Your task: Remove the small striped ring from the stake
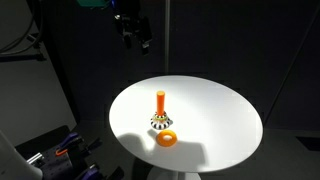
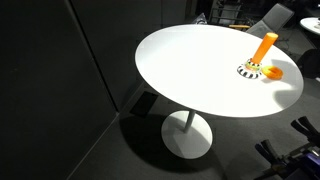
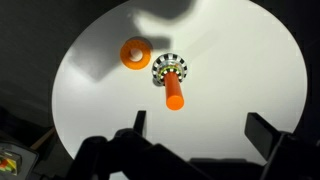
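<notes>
1. The small striped ring (image 3: 170, 68) is threaded on the stake (image 3: 174, 90), right down at its base and resting on the table (image 3: 235, 60). A plain orange ring (image 3: 135, 53) lies loose just beside it, not on the stake.
2. The jaws are spread wide with nothing in them. The wrist view shows only bare table between the two fingers.
3. In an exterior view the arm (image 1: 132, 25) hangs high over the table's far side, well apart from the ring. So the ring lies below and forward of the jaws, a touch off-centre.
4. The stake stands upright, so I reckon the ring has to slide straight up that vertical axis and off the top.
5. Watch that orange ring when coming down, it's close enough to get bumped.
</notes>
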You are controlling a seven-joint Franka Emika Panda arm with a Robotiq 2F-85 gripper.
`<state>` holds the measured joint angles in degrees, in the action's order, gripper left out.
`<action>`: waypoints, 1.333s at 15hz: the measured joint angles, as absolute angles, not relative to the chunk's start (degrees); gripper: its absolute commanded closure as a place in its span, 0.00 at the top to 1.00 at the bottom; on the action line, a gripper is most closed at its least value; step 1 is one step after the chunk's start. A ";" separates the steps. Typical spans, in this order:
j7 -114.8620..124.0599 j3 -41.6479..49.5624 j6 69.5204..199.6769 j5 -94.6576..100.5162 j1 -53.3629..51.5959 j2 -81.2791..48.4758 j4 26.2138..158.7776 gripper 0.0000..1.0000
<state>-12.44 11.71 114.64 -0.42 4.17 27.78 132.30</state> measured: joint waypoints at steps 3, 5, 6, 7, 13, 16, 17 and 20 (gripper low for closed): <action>-12.34 10.38 117.38 -1.06 3.75 25.23 132.49 1.00; -12.04 9.54 121.08 -1.07 3.71 23.22 133.57 1.00; -11.74 9.20 123.16 -1.07 3.72 22.14 134.39 1.00; -11.43 8.94 125.34 -1.06 3.72 21.00 135.28 1.00; -10.85 8.73 136.06 -1.06 3.89 14.42 139.75 1.00; -10.73 8.73 137.54 -1.06 4.05 12.25 140.16 1.00; -10.73 8.73 137.54 -1.06 4.05 12.07 140.16 1.00; -10.73 8.71 137.54 -1.06 4.05 12.13 140.16 1.00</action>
<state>-10.73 8.71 137.54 -1.06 4.05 12.13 140.16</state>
